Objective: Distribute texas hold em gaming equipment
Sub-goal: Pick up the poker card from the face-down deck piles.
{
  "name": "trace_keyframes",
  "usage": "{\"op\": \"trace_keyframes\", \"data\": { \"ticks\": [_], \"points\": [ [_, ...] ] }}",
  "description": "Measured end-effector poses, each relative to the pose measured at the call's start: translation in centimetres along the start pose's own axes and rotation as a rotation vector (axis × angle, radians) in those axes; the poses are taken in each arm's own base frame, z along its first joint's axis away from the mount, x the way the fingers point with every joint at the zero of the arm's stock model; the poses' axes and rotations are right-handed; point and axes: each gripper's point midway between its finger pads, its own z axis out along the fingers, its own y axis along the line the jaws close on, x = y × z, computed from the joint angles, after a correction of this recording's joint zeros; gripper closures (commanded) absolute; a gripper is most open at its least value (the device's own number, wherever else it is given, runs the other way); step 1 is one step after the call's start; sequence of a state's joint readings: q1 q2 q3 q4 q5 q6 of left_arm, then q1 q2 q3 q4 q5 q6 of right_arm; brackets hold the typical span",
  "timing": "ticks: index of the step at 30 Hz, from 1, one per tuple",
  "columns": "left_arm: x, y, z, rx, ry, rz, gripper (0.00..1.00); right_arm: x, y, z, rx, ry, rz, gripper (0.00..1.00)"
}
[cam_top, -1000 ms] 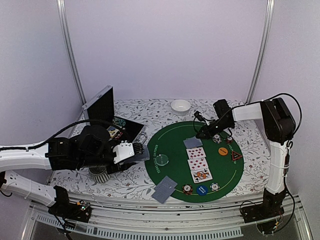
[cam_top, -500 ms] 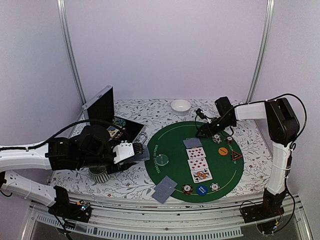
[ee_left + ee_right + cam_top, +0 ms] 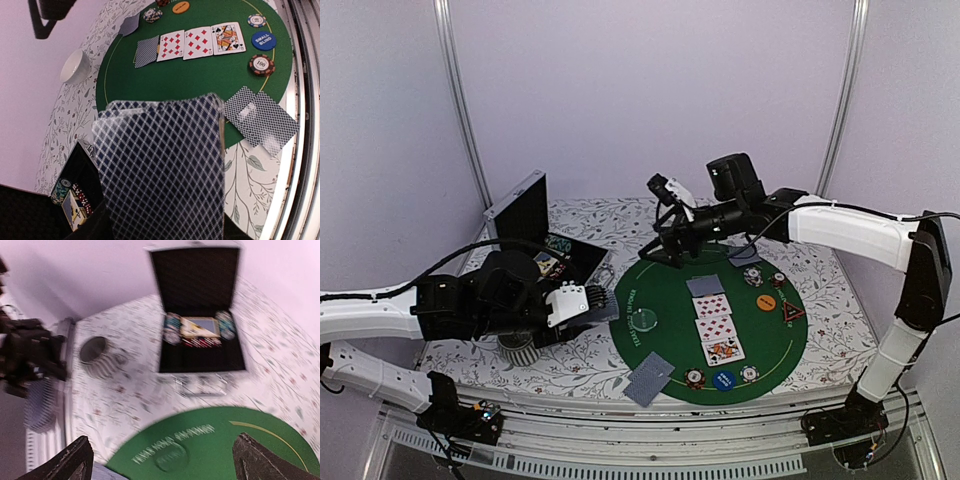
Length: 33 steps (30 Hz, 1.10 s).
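My left gripper [image 3: 592, 301] holds a deck of grey-blue-backed playing cards [image 3: 160, 165], held left of the green mat [image 3: 665, 300]; the deck hides its fingers in the left wrist view. On the mat lie a row of one face-down and three face-up cards [image 3: 716, 327], two face-down cards [image 3: 650, 377] at the near edge, and another face-down card [image 3: 745, 254] at the far edge. Chips [image 3: 723, 380], an orange button [image 3: 765, 301] and a red triangular marker [image 3: 793, 312] also sit there. My right gripper [image 3: 662, 255] hangs open and empty above the mat's far left part, over a pale clear button [image 3: 172, 457].
An open black case [image 3: 200, 335] holding chips and cards stands at the table's left rear. A ribbed grey mug [image 3: 97, 357] sits beside my left arm. A small white bowl [image 3: 75, 65] rests behind the mat. The table's metal front rail [image 3: 650, 440] runs below.
My right gripper opened, rose and swung left from the mat's far right side to above its far left part. A face-down card lies where it was. The left arm stayed still.
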State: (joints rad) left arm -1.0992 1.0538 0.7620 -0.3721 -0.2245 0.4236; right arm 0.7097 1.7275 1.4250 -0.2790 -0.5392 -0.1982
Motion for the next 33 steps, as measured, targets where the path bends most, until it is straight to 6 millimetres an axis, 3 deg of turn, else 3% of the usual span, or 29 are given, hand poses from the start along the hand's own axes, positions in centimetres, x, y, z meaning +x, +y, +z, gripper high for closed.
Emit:
{"op": "trace_keyframes", "data": {
  "ticks": [3,6,13,22,26,33],
  "points": [
    [0.1,0.1,0.0,-0.007,0.003,0.001,0.48,-3.1,6.9,1.2,-0.155,-0.091,-0.033,0.01],
    [0.1,0.4,-0.1,-0.020,0.006,0.003,0.48,-4.0,9.6,1.8,-0.221,-0.124,0.028,0.01],
    [-0.4,1.5,-0.8,-0.070,-0.019,0.001,0.48,-3.5,9.6,3.0,-0.213,-0.096,0.227,0.01],
    [-0.6,1.8,-1.0,-0.085,-0.023,0.003,0.48,-1.0,12.1,6.8,-0.270,0.007,0.323,0.05],
    [-0.5,1.9,-1.0,-0.093,-0.020,0.002,0.48,0.0,11.8,7.9,-0.258,0.042,0.348,0.08],
    [-0.5,2.0,-0.9,-0.100,-0.022,0.001,0.48,1.1,10.6,8.0,-0.175,0.090,0.368,0.17]
  ]
}}
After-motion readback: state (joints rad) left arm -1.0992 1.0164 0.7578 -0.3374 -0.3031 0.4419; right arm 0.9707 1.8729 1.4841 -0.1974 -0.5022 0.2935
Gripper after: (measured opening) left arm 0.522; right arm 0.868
